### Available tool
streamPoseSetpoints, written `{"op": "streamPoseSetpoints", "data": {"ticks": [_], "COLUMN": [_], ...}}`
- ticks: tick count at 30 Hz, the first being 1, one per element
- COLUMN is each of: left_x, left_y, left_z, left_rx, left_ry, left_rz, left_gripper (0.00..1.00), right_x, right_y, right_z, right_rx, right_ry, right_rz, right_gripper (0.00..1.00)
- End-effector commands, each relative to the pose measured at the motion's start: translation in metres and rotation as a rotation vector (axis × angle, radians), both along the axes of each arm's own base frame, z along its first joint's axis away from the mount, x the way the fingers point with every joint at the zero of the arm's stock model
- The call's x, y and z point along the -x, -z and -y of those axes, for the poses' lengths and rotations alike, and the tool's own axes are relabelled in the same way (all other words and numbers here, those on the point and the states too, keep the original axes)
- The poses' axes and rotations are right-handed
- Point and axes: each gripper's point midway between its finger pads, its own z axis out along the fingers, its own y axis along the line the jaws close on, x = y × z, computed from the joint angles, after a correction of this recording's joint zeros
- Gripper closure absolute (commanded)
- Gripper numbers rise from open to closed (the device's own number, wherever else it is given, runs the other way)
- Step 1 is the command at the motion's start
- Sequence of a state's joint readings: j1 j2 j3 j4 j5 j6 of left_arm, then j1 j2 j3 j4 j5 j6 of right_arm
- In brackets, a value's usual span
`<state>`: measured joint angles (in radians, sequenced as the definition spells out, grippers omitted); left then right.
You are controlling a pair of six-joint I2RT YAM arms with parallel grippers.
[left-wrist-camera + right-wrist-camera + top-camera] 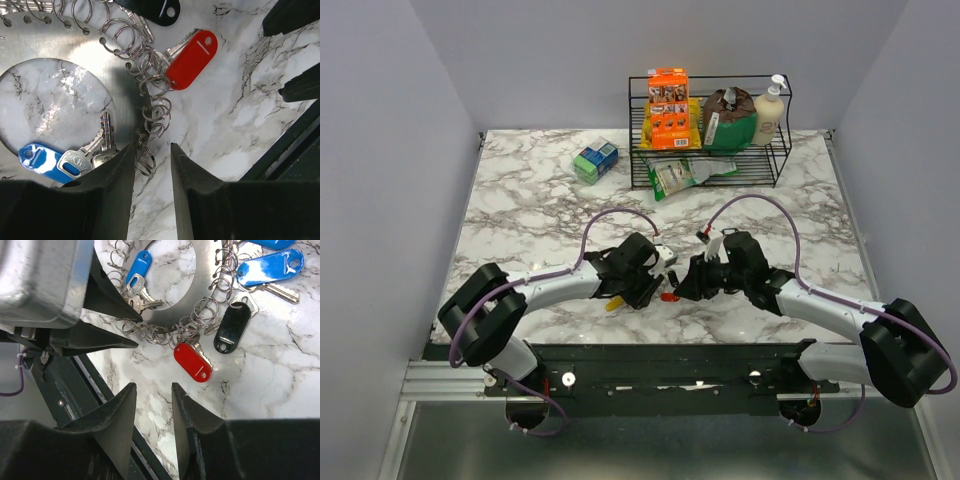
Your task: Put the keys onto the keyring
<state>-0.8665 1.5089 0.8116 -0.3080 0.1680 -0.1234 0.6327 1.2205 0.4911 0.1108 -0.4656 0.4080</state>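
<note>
Marble table [240, 115] bears the keyring [150, 95], cut off at frame top.

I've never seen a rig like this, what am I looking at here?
Two robot arms sit at a marble table, each ending in a two-finger gripper. The wide picture looks down from above; the other two come from cameras on the wrists. Between the arms lies a flat silvery keyring edged with small rings, with a red key, a blue key and a black key by it. A wire rack stands at the back. The left gripper and right gripper are open, holding nothing.
</note>
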Motion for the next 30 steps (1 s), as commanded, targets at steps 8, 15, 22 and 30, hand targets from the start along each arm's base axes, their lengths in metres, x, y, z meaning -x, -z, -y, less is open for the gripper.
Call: {"op": "streamPoseSetpoints", "data": {"ticks": [8, 15, 22, 30], "left_x": [-0.010, -0.008, -0.011, -0.007], "left_y": [-0.005, 0.001, -0.011, -0.049], "left_z": [0.018, 0.022, 0.017, 0.020], "left_rx": [0.028, 0.014, 0.015, 0.107], "left_ry": [0.032, 0.048, 0.028, 0.031], "left_rz": [0.021, -0.008, 0.022, 0.067], "left_gripper": [0.64, 0.89, 1.00, 1.00], "right_x": [-0.001, -0.001, -0.002, 0.001], "right_y": [-0.005, -0.004, -0.007, -0.021], "right_z": [0.002, 0.004, 0.005, 0.004], "right_rx": [0.004, 0.011, 0.009, -0.017], "right_ry": [-0.007, -0.001, 0.002, -0.023], "right_rz": [0.026, 0.031, 0.038, 0.079], "right_gripper": [0.57, 0.57, 0.57, 0.57]}}
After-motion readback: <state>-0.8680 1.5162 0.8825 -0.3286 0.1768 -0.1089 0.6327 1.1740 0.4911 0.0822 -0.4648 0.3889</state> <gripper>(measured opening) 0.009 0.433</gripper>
